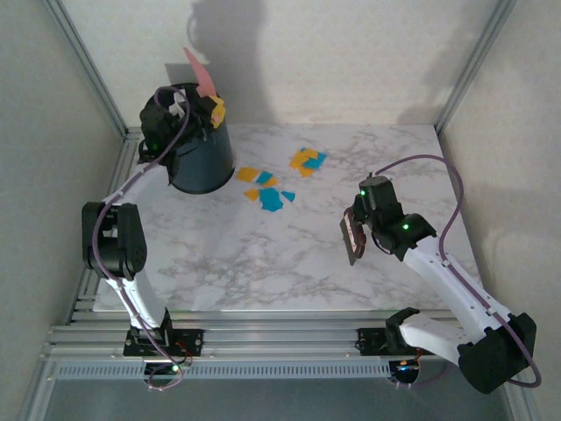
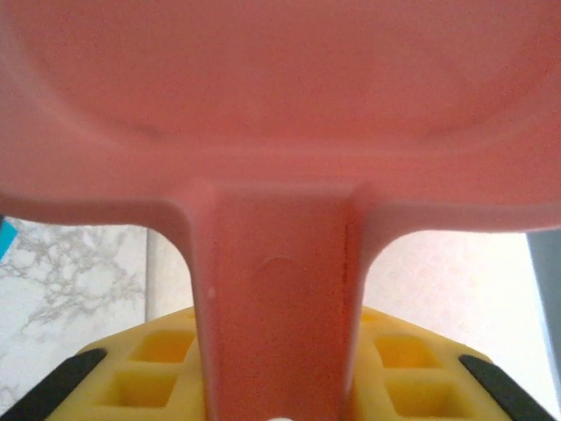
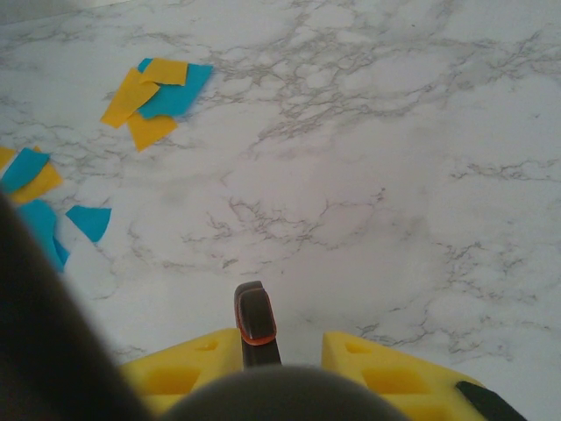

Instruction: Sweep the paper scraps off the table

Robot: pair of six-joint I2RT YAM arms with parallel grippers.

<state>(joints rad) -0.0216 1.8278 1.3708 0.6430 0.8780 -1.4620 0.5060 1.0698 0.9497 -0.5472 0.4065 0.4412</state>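
Orange-yellow and teal paper scraps lie on the table (image 1: 289,254) in two clusters, one at mid-left (image 1: 266,189) and one further back (image 1: 308,160). In the right wrist view the scraps (image 3: 158,95) sit at upper left, ahead of the fingers. My left gripper (image 1: 210,110) (image 2: 276,373) is shut on the handle of a pink dustpan (image 1: 200,72) (image 2: 280,105), tilted up above a black bin (image 1: 200,162). My right gripper (image 1: 359,226) (image 3: 280,346) is shut on a dark brush (image 1: 352,237) (image 3: 254,320), held above bare marble to the right of the scraps.
The black bin stands at the table's back left corner. Aluminium rails (image 1: 263,338) run along the near edge, and posts rise at the back corners. Open marble lies between the scraps and the right gripper.
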